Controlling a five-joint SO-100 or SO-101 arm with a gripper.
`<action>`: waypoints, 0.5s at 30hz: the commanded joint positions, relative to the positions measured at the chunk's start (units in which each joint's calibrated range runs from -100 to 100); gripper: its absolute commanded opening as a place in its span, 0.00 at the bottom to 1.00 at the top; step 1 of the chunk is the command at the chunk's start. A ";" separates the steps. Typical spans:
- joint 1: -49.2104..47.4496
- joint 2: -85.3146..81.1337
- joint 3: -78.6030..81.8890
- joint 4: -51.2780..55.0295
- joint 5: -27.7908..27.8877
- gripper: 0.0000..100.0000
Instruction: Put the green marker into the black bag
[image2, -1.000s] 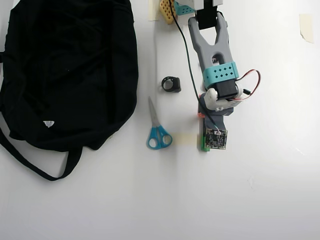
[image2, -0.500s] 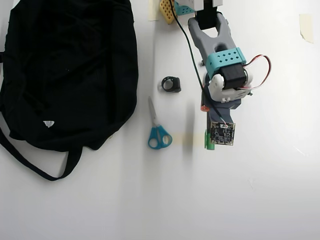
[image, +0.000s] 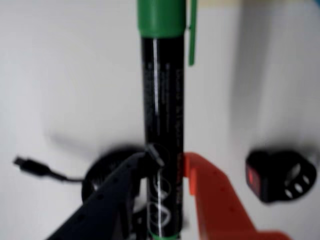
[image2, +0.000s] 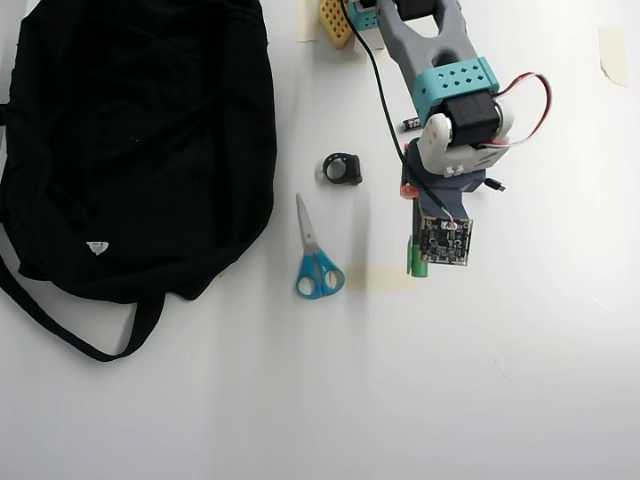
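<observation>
**Between the jaws: marker gripped, transfer to bag pending**

Between the jaws in the wrist view, the gripper (image: 167, 162) is closed down onto the green marker (image: 162, 100); grey jaw on the left of the barrel, orange jaw on the right, both touching it near its lower end. Gap no wider than the barrel itself.

Marker orientation, wrist view: long axis runs vert. up the frame, green cap at top, black barrel w/ white markings below, a sliver of green end tip at the bottom edge betw. the jaws. Overhead view shows only the green cap end (image2: 416, 262) poking out beside the wrist camera board, pointing toward the bottom of frame; rest is hidden under the arm. It is clear of the table.

Step in hand, as judged: grasp made, carry phase.

Next move calls for: a swing to the left of the overhead view, across the scissors (image2: 317, 262) and past the small black ring-shaped item (image2: 342, 168), to the black bag (image2: 135, 140), which lies well apart from the gripper. Bag opening not discernible; release pt. will need to be over it, not on the closed fabric.
</observation>
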 joint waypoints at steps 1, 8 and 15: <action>0.75 -11.26 7.81 0.60 0.09 0.02; 1.19 -25.70 22.36 0.60 -0.54 0.02; 6.58 -36.07 33.59 0.60 -1.74 0.02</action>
